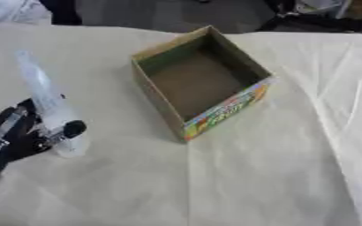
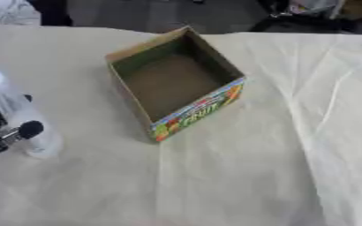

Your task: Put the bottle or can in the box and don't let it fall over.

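Observation:
A clear plastic bottle (image 1: 51, 110) stands on the table at the left, leaning a little with its neck up and to the left. My left hand (image 1: 20, 132) comes in from the lower left, its black fingers and thumb curled round the bottle's lower half. An open cardboard box (image 1: 201, 79) with a colourful printed front sits in the middle, to the right of the bottle and apart from it. Nothing lies inside the box. My right hand shows in neither view.
A cream cloth (image 1: 277, 176) with creases covers the table. Dark objects and a floor lie beyond the table's far edge (image 1: 307, 22).

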Available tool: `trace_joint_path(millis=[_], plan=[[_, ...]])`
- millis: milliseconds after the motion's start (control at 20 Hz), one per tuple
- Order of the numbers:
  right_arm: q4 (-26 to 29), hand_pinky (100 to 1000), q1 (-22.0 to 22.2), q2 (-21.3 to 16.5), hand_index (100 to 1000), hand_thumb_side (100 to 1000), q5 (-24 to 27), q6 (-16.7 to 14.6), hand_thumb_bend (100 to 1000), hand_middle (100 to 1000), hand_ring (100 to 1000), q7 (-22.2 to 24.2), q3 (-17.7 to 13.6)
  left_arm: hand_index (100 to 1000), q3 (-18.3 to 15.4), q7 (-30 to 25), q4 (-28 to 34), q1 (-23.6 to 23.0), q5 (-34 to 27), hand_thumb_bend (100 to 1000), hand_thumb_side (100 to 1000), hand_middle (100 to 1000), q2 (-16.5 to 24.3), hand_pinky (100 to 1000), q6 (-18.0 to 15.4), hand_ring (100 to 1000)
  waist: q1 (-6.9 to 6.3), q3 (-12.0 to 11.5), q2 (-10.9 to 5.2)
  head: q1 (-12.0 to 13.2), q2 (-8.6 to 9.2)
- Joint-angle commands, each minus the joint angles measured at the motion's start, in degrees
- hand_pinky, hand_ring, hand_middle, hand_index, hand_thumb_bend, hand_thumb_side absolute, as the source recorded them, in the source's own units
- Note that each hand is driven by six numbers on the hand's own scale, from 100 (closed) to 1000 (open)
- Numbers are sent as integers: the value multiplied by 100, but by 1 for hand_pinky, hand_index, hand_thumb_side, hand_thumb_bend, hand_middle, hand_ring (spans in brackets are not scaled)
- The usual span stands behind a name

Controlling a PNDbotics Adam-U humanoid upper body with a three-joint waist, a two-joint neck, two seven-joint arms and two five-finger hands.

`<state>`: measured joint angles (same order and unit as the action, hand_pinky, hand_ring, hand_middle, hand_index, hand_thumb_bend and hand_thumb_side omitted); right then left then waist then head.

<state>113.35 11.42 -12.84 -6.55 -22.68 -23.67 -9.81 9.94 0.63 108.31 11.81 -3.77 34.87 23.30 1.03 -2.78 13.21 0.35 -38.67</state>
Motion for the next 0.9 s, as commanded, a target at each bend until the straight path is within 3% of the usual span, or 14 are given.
trace_joint_path(millis=[50, 500, 900], plan=[[124, 876, -25, -56, 978, 510, -16, 11, 100, 943, 930, 20, 1, 861, 25, 107, -18, 122, -52, 997, 551, 845, 185, 929, -46, 852, -19, 11, -60, -7, 50], [124, 877, -45, -43, 978, 510, -5, 54, 100, 943, 931, 63, 12, 873, 87, 553, -264, 328, 394, 984, 528, 861, 124, 945, -253, 889, -26, 29, -56, 17, 44], [124, 877, -60, -35, 979, 510, 0, 73, 100, 944, 931, 88, 20, 860, 258, 709, -611, 499, 288, 966, 484, 850, 29, 933, -471, 869, -28, 46, -44, 42, 39]])
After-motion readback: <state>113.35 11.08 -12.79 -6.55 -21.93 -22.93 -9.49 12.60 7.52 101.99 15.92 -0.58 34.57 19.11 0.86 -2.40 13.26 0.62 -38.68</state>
